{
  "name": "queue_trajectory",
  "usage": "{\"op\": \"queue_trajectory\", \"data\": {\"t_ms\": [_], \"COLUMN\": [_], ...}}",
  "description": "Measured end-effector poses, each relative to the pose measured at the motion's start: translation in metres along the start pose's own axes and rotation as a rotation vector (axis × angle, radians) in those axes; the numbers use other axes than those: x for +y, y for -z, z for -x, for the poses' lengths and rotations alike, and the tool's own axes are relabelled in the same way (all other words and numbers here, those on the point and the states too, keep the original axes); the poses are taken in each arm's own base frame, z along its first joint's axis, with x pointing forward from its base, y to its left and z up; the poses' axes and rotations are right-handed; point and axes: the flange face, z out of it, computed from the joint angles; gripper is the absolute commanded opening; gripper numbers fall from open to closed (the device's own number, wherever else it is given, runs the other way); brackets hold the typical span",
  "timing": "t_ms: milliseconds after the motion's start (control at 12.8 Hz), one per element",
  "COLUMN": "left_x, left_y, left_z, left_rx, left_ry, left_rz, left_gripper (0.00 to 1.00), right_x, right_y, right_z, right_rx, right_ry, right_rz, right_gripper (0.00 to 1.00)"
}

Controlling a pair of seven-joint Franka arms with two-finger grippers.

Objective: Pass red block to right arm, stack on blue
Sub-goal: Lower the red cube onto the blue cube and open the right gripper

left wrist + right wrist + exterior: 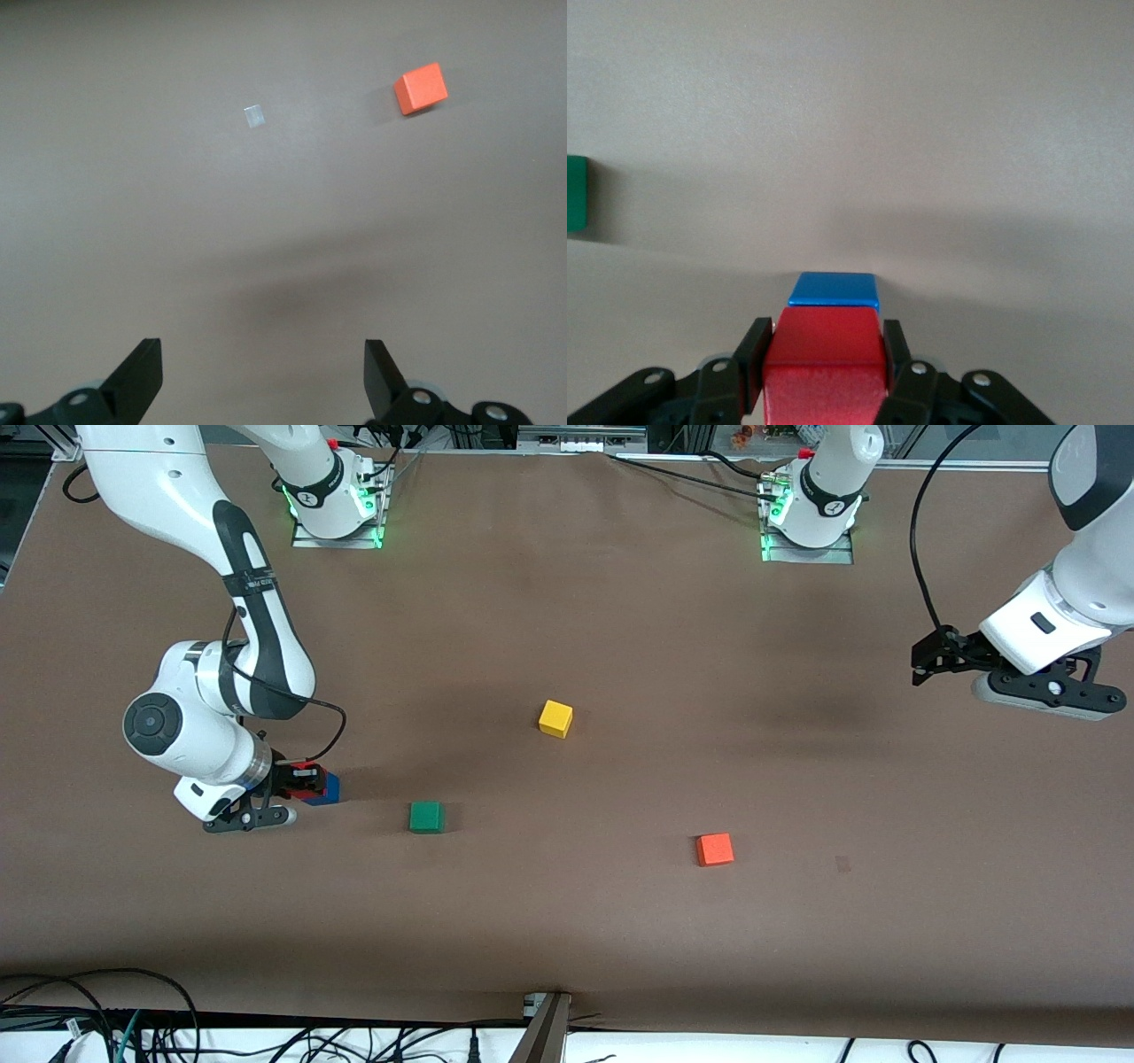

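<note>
Red block (pixel 824 354) in right hand (pixel 824 372), atop blue (pixel 834 289)

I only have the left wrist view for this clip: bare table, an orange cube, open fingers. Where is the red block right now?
Observer: The red block is in the right gripper, clamped between its fingers, at the right arm's end of the table.
Operator: Is it near the blue one?
Observer: Yes. In the right wrist view the blue block shows just past the red block, lower than it; I cannot tell whether they touch.
Operator: And the left arm?
Observer: The left gripper is drawing back, open and empty, up over the left arm's end of the table.
</note>
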Motion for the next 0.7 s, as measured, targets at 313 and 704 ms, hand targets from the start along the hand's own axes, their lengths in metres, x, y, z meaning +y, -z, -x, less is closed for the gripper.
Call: {"op": "queue_trajectory", "data": {"t_ms": [313,704], "left_x": [-0.005,-0.024], "left_y": [0.030,0.033], "left_z": [0.012,0.021], "left_rx": [0.015,-0.003], "left_ry": [0.012,0.051], "left_rz": [-0.003,0.000], "left_gripper": [1.00,1.00], "right_x": [0.000,0.000], "right_y": [0.000,0.000], "right_z": [0.000,0.000], "right_rx": [0.000,0.005], "right_ry": [0.000,0.001], "right_rz": [0.000,0.002], "right_gripper": [0.00,0.00]}}
